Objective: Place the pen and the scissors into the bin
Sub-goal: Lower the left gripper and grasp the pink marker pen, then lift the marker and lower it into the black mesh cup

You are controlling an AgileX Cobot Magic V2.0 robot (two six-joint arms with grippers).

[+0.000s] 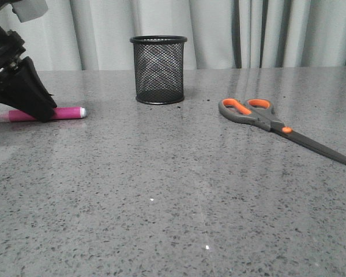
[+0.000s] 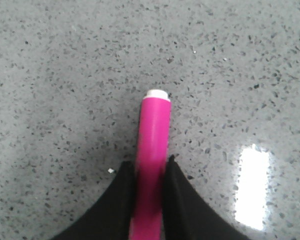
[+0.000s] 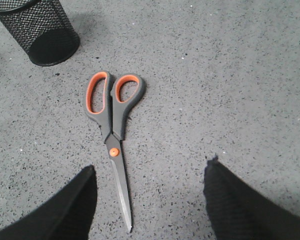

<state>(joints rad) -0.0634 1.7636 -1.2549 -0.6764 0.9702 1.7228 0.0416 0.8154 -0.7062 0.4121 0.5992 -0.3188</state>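
My left gripper [image 2: 149, 172] pinches the pink pen [image 2: 153, 150], which lies flat on the grey speckled table [image 1: 161, 196], left of the upright mesh bin [image 1: 158, 69]. My right gripper [image 3: 150, 192] hangs wide open and empty above the scissors [image 3: 112, 127], which lie closed to the bin's right.

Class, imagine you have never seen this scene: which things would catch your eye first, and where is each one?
The bright magenta pen stands out at the table's far left, lying flat with the left gripper closed around its barrel. The scissors, with orange-lined handles, lie closed on the right side of the table, the open right gripper above them. Between them, farther back, the black mesh bin stands upright.
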